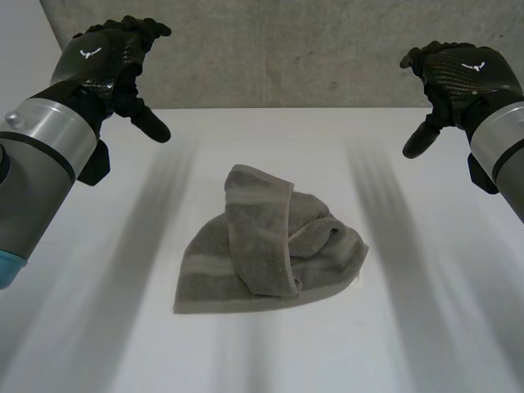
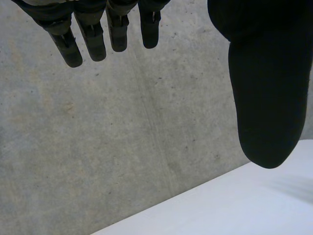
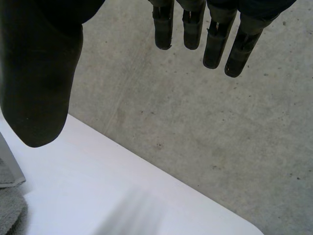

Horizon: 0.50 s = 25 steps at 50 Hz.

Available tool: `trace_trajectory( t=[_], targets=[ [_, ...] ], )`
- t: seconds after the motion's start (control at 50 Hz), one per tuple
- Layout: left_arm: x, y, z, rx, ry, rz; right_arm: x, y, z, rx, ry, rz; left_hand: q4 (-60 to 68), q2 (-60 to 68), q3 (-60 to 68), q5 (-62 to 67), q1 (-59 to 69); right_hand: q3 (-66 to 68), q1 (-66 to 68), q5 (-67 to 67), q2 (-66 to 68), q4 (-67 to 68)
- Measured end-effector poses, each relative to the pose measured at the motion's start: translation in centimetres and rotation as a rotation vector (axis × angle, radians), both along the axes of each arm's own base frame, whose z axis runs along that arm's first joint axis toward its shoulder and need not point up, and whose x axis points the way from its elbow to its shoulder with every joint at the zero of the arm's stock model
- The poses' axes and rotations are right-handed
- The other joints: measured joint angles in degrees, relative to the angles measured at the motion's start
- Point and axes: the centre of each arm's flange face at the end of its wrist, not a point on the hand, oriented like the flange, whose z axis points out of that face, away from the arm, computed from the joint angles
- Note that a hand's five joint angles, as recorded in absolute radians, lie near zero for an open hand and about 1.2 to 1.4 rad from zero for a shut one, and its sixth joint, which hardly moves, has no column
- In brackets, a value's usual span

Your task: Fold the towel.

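While the grey towel (image 1: 270, 250) lies crumpled in a loose heap on the white table (image 1: 426, 344), one flap doubled over its middle, neither hand touches it. Left hand (image 1: 110, 65) hangs well apart from the towel, beyond its far left side, fingers (image 2: 93, 41) straight, thumb spread away, holding nothing. Right hand (image 1: 458, 78) hangs likewise beyond the towel's far right side, fingers (image 3: 215, 44) straight and empty.

A white table (image 1: 426, 344) stands on a rough grey concrete floor (image 1: 270, 49) marked with faint specks.
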Motion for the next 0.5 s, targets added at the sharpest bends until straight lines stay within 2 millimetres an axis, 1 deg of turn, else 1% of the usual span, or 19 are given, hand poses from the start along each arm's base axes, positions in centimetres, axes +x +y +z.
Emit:
trace_trajectory(
  t=[0.38,0.44,0.5],
  targets=[
    [-0.1,0.1,-0.2,-0.001,-0.007,-0.009,0.2,0.2,0.1,-0.011,0.01,0.018,0.0,-0.2,0.0,0.0,0.0,0.0,0.0,0.0,0.0,0.0],
    [-0.3,0.0,-0.6,0.0,-0.009,-0.019,0.4,0.4,0.1,-0.029,0.052,0.041,0.0,-0.2,0.0,0.0,0.0,0.0,0.0,0.0,0.0,0.0],
    [-0.8,-0.5,-1.5,0.005,-0.016,-0.046,0.7,0.8,-0.4,-0.051,0.177,0.088,0.0,-0.2,0.0,0.0,0.0,0.0,0.0,0.0,0.0,0.0]
  ],
)
